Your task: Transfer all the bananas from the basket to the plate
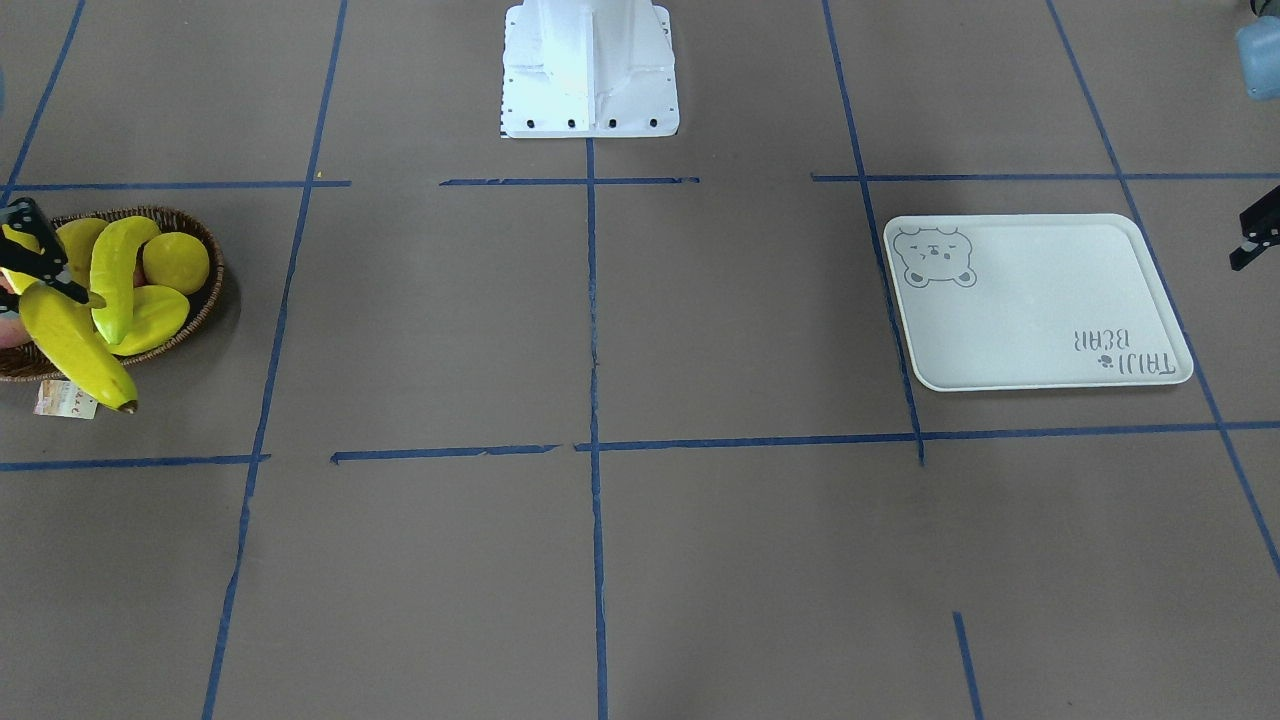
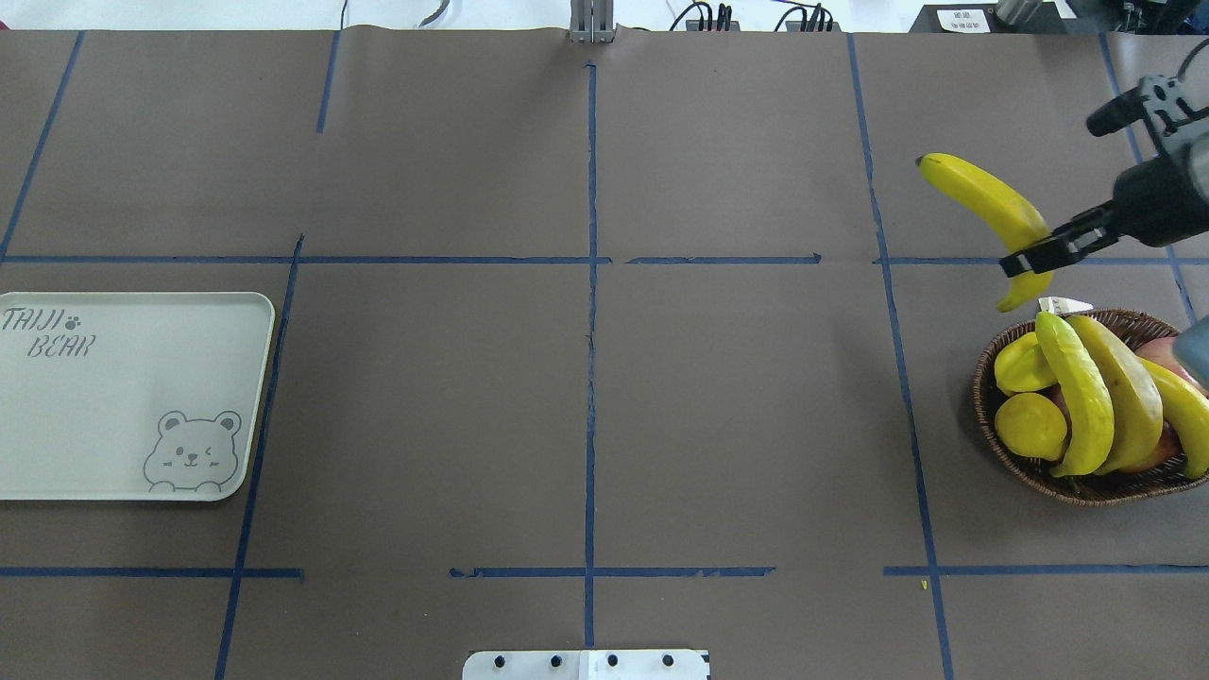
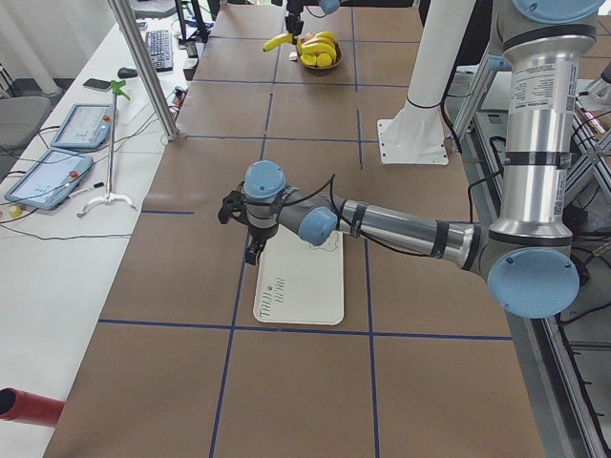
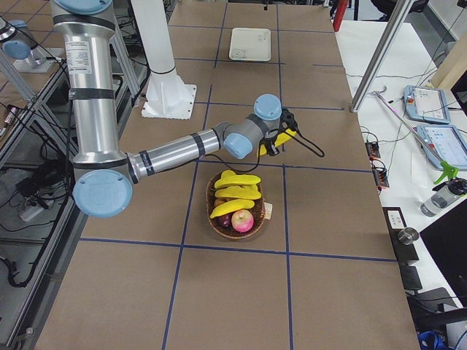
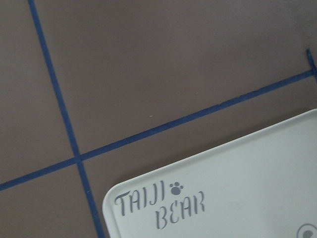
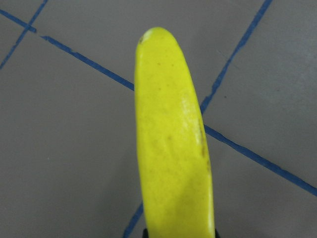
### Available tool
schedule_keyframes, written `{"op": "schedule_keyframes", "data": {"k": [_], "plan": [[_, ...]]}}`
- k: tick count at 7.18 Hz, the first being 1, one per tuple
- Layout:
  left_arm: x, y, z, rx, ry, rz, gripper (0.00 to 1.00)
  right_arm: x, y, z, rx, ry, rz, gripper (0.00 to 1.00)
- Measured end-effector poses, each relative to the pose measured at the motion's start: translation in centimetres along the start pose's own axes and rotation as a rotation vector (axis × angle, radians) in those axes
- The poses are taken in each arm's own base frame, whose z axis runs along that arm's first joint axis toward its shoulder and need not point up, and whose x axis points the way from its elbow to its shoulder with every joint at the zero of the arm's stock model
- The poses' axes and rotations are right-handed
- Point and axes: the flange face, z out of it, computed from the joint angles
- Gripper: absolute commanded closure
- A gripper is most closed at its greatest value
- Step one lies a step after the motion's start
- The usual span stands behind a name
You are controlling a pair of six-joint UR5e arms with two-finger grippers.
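Holding one banana (image 2: 982, 198) near its end, your right gripper (image 2: 1030, 255) hangs just beside the basket (image 2: 980, 401). The banana's long axis points away and leftward. The plate (image 2: 113, 425) lies well apart, by the left gripper (image 3: 250, 250), whose opening you cannot tell.

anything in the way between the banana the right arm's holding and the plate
Nothing visible: only flat table lies between the banana in the right end effector and the plate. The left end effector hangs beside the plate, off that path.

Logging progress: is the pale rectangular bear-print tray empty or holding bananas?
Empty: the pale rectangular bear-print tray shows only its print; one long yellow banana hangs in the right gripper.
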Motion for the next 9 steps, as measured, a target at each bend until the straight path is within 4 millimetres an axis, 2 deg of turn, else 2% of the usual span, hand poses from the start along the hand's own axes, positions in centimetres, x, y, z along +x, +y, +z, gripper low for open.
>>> {"op": "schedule_keyframes", "data": {"k": [2, 4, 6, 7, 9], "plan": [[5.9, -1.1, 1.6, 0.06, 0.104, -0.142, 0.0, -5.5, -0.9, 2.9, 0.061, -0.034, 0.071, 1.0], [11.5, -3.0, 2.1, 0.086, 0.212, -0.292, 0.0, -11.3, -2.3, 5.5, 0.112, -0.082, 0.143, 1.0], [18.3, -5.8, 1.4, 0.089, 0.343, -0.443, 0.0, -17.8, -4.1, 7.7, 0.173, -0.119, 0.202, 1.0], [21.8, -7.2, 0.9, 0.075, 0.403, -0.512, 0.0, -20.4, -4.5, 8.4, 0.205, -0.146, 0.211, 1.0], [29.4, -9.6, 0.0, 0.028, 0.507, -0.628, 0.0, -23.8, -3.7, 10.0, 0.278, -0.224, 0.227, 1.0]]}}
